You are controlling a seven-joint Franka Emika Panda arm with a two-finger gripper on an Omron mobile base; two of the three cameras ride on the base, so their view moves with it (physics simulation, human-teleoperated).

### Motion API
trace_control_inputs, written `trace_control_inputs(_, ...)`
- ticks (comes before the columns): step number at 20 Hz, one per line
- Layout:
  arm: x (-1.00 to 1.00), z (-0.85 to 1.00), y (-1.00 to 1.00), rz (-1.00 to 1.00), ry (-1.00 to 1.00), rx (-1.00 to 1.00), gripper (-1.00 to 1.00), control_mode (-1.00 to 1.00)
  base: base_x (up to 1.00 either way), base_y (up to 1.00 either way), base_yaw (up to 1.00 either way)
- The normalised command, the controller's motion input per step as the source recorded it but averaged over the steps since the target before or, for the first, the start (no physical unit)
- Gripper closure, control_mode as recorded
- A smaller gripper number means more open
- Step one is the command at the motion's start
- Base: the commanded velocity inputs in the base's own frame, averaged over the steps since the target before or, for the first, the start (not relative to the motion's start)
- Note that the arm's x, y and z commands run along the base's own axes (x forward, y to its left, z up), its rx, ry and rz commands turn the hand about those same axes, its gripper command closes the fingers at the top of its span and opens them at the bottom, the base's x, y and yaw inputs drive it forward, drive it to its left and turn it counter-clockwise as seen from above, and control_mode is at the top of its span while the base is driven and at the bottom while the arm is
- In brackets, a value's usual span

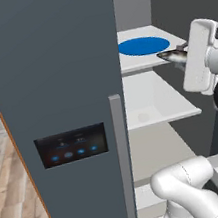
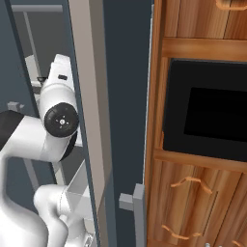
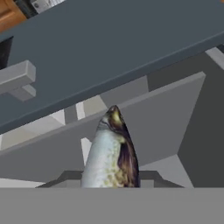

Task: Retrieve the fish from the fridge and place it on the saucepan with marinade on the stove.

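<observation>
Left base view: the gripper is clamped shut on the fish, held in the air just off the front edge of the open fridge shelf carrying a blue plate. Right base view: white arm beside the fridge door; wooden cabinets stand right. Hand view: the fish points away toward the door.

Kitchen: open fridge, wooden cabinets, built-in oven.

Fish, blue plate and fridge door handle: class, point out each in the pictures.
fish [image 3: 109, 153]: hand view, middle of its body.
blue plate [image 1: 143, 46]: left base view, its centre.
fridge door handle [image 1: 123, 154]: left base view, mid-length of the bar.
</observation>
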Motion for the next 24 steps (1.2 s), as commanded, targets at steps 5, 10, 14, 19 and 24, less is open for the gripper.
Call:
trace_control_inputs(5,0.0,0.0,0.0,0.0,0.0,0.0,1.0,1.0,-0.16,0.0,0.0)
trace_control_inputs(10,0.0,0.0,0.0,0.0,0.0,0.0,1.0,1.0,-0.66,0.05,0.0)
trace_control_inputs(14,0.0,0.0,0.0,0.0,0.0,0.0,1.0,1.0,-0.74,0.31,0.0)
trace_control_inputs(19,0.0,0.0,0.0,0.0,0.0,0.0,1.0,1.0,-0.21,0.68,0.0)
trace_control_inputs(24,0.0,0.0,0.0,0.0,0.0,0.0,1.0,1.0,0.0,0.99,0.01)
